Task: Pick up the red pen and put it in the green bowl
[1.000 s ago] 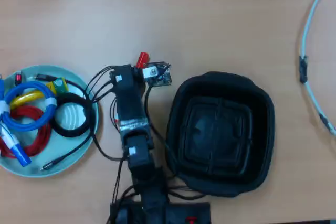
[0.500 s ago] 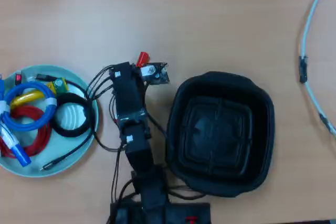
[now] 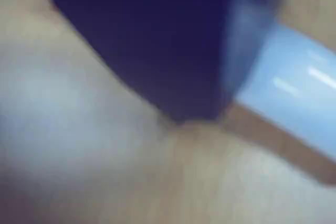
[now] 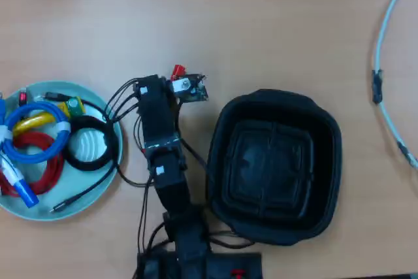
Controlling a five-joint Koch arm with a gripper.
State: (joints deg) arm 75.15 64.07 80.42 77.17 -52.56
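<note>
In the overhead view only the red cap of the red pen [image 4: 177,70] shows on the table, peeking out above the arm's head; the barrel is hidden beneath it. My gripper [image 4: 174,80] hangs right over the pen, and its jaws are covered by the arm's own body. The blurred wrist view shows one dark jaw low over the wood, with the pen's white barrel [image 3: 294,103] just to its right. Whether the jaws close on it cannot be told. The green bowl [image 4: 39,206] lies at the left edge, well apart from the pen.
The bowl holds coiled blue, red, yellow and black cables and a blue-capped marker [image 4: 17,186]. A black square tray [image 4: 274,164] stands right of the arm. A white cable [image 4: 385,63] curves along the right edge.
The arm's forearm has swung slightly left and its head has crept a little toward the red cap. The cap has stayed in place.
</note>
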